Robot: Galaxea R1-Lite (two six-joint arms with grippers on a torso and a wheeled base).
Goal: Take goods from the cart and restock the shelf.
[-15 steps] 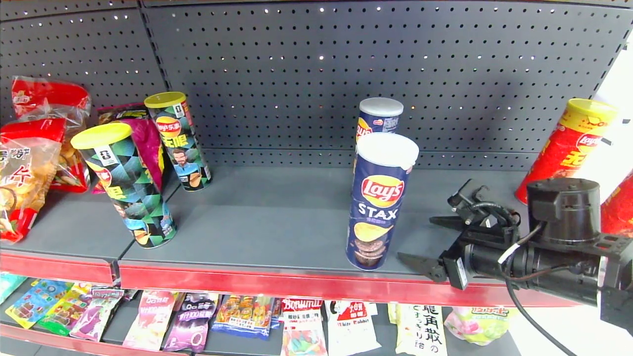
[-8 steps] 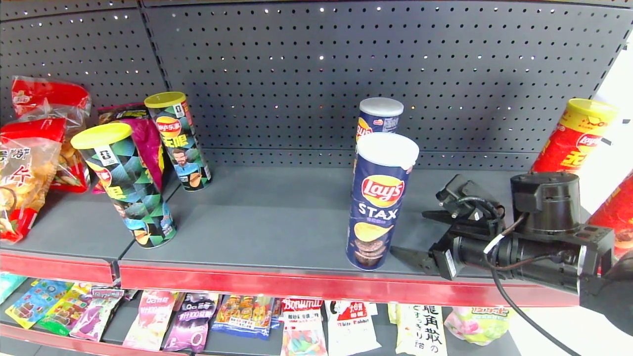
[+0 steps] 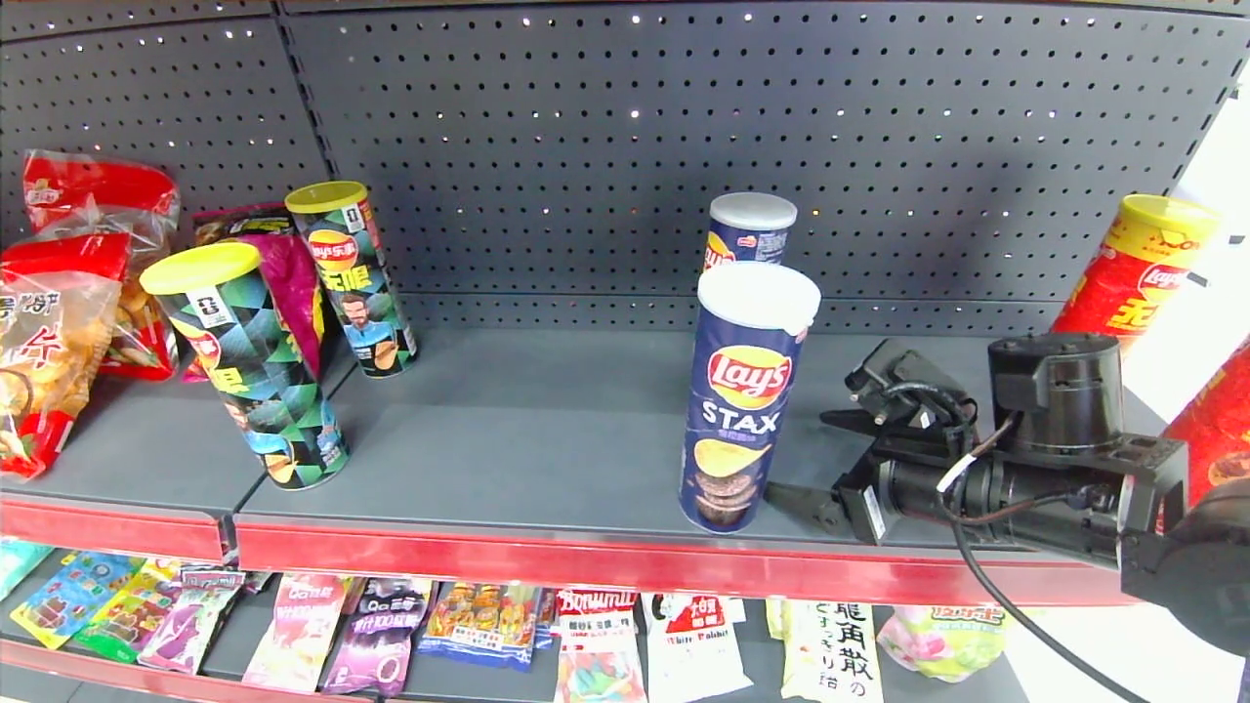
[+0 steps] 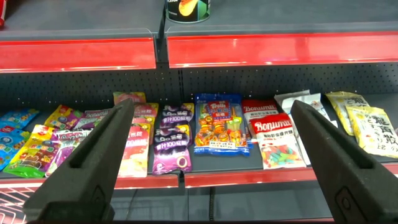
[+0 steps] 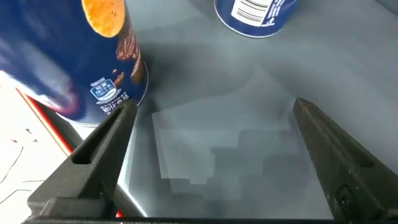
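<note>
the right gripper (image 3: pixel 803 455) lies low over the grey shelf (image 3: pixel 547 430), its jaws spread apart and grasping nothing. the front blue can (image 3: pixel 747 400) stands upright near the shelf's red edge, just outside the gap, at the tip of the finger nearer that edge. whether that fingertip (image 5: pixel 124 115) touches the can's base i cannot tell. the second blue can (image 3: pixel 750 229) stands well ahead of the open jaws, towards the back wall, roughly in line with the gap between them. a red can (image 3: pixel 1133 278) leans behind the gripper, away from the jaws.

the left gripper (image 4: pixel 212 104) hangs lower, its jaws also wide apart and holding nothing. ahead of them, seen through the gap, candy packets (image 4: pixel 214 124) lie in a row on the lower shelf.
</note>
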